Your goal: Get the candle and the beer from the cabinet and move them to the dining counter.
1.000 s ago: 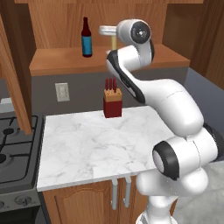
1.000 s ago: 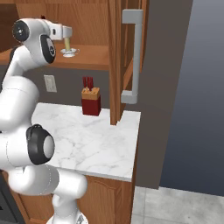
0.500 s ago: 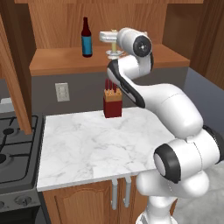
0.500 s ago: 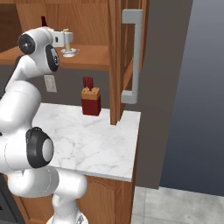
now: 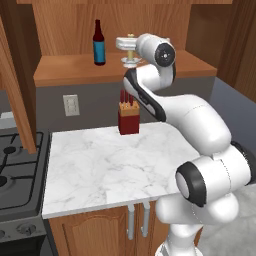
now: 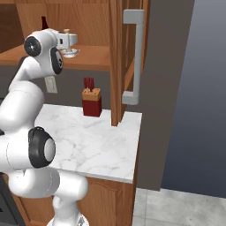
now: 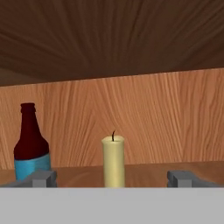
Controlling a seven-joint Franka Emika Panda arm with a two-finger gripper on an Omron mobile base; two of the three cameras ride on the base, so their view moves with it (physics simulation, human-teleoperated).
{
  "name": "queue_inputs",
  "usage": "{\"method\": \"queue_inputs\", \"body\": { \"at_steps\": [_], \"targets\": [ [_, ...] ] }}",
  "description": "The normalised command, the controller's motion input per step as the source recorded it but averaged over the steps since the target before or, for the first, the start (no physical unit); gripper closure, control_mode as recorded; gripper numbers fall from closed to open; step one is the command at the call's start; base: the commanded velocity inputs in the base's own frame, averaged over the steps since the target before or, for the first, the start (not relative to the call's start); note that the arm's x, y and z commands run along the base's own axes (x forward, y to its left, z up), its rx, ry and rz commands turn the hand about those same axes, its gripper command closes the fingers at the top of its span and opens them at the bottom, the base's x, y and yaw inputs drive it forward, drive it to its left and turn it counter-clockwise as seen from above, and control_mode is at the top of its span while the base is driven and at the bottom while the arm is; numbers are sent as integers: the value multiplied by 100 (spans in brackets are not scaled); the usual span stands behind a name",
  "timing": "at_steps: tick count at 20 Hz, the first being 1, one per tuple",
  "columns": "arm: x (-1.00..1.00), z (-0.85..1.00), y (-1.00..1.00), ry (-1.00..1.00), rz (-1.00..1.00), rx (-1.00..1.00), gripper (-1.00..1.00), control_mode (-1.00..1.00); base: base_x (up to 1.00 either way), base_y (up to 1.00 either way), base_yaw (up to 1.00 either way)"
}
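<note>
Two fingertips spread wide, the claw (image 7: 113, 178) has swung in toward the candle (image 7: 113, 161)

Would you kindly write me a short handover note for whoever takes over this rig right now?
Tool: open, empty, raised to the cabinet shelf and lined up on the candle.
Candle: upright on the shelf, between the fingertips in the hand view, not gripped.
Beer: upright on the same shelf, to the candle's left, untouched.
Done: the cabinet is open and the arm has reached in.
Left: close on the candle, carry it to the dining counter, then fetch the beer.
</note>
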Motion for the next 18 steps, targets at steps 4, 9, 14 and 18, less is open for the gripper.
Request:
{"method": "queue_inputs", "body": {
  "at_steps": [4, 9, 14, 18],
  "targets": [
    [20, 0, -3, 2, 0, 0, -100, -100, 0, 0, 0],
    [26, -5, 0, 2, 0, 0, -100, -100, 0, 0, 0],
    [26, -11, 0, 1, 0, 0, -100, -100, 0, 0, 0],
    [25, -18, 0, 1, 0, 0, -100, -100, 0, 0, 0]
  ]
}}
